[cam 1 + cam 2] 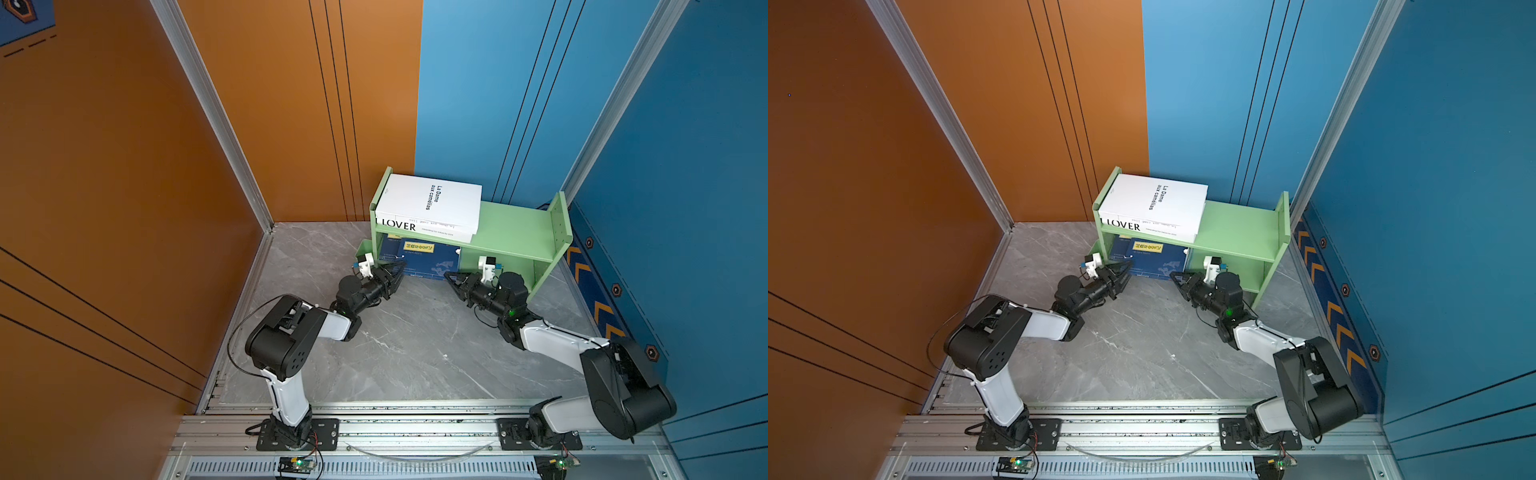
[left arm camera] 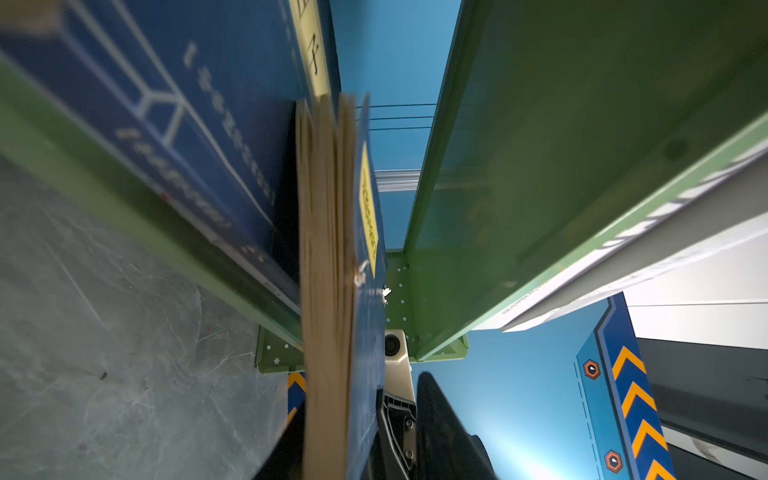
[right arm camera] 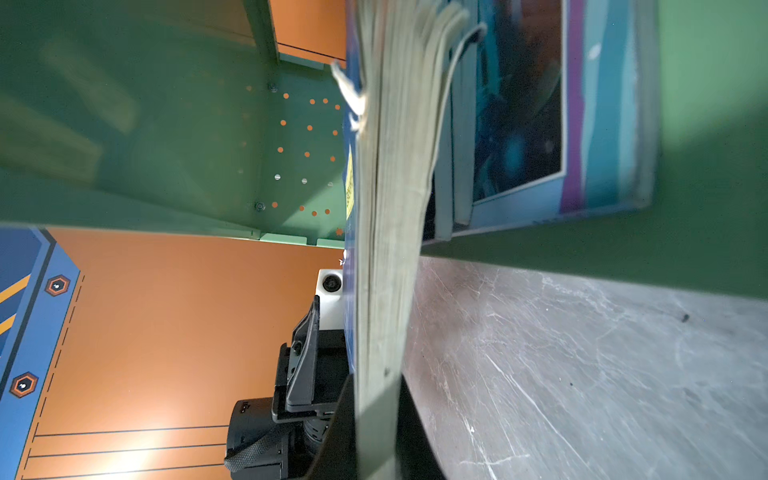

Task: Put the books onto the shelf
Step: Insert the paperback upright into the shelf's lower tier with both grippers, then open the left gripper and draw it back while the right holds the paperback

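Green shelf (image 1: 515,228) stands at the back of the grey surface (image 1: 415,345), centre of frame in both top views. Two white books (image 1: 428,203) lie stacked flat on the left end of its upper tier. Navy books (image 1: 428,257) lie on the lower tier, the top one jutting out at the front. Left claw (image 1: 400,266) sits at that book's left front corner, right claw (image 1: 449,277) at its right front corner.

Left wrist: page edge of the top navy book (image 2: 328,249) runs down mid-frame between the jaws. One finger (image 2: 440,424) stands clear of the cover, so the left claw is released.

Right wrist: page edge of the top navy book (image 3: 386,208) mid-frame. Right claw (image 3: 378,453) is clenched on it, fingers tight to both sides. Teal magazine (image 3: 519,124) lies flat against the lower board, upper right.
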You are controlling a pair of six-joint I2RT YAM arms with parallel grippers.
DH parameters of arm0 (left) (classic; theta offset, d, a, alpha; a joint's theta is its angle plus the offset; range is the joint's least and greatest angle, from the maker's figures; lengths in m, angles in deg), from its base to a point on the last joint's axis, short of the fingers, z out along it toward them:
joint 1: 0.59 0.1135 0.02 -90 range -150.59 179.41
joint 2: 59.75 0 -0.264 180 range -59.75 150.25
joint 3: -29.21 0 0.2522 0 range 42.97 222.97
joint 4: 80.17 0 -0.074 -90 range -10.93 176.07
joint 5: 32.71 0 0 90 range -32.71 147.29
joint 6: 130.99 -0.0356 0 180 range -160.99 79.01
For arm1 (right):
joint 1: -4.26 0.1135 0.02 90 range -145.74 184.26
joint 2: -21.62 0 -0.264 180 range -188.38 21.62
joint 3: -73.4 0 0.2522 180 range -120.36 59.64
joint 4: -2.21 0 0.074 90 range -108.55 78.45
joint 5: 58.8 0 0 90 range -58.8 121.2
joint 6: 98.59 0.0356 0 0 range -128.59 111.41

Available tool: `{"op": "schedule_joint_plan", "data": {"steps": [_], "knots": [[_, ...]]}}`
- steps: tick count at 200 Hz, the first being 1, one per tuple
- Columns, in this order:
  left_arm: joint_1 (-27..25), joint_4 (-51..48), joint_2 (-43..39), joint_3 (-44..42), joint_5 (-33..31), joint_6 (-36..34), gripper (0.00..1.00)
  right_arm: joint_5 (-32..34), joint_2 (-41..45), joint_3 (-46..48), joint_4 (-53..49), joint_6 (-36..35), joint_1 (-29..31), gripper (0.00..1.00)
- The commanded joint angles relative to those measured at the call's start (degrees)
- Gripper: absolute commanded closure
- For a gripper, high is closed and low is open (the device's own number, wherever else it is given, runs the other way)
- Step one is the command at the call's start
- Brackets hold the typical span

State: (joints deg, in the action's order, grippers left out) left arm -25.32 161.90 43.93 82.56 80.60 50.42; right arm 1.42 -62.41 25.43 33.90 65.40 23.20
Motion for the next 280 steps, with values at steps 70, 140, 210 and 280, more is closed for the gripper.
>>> {"op": "schedule_joint_plan", "data": {"steps": [70, 140, 210, 280], "knots": [[7.1, -20.6, -19.5, -3.8, 1.9, -10.8, 0.02, -1.4, -12.4, -7.5, 14.6, 4.5, -1.5, 0.95], [13.1, -68.6, -41.9, 0.6, -2.2, -33.7, 0.02, -2.9, -14.8, -15.0, 3.8, -2.1, -0.1, 0.94], [22.3, -82.1, -52.7, -3.4, -1.3, -39.3, 0.02, -4.4, -18.7, -19.4, 2.4, -3.5, 1.6, 0.95], [19.6, -79.2, -48.8, -4.6, -5.2, -39.4, 0.02, -2.3, -18.4, -19.2, -0.5, -5.3, 1.5, 0.93]]}}
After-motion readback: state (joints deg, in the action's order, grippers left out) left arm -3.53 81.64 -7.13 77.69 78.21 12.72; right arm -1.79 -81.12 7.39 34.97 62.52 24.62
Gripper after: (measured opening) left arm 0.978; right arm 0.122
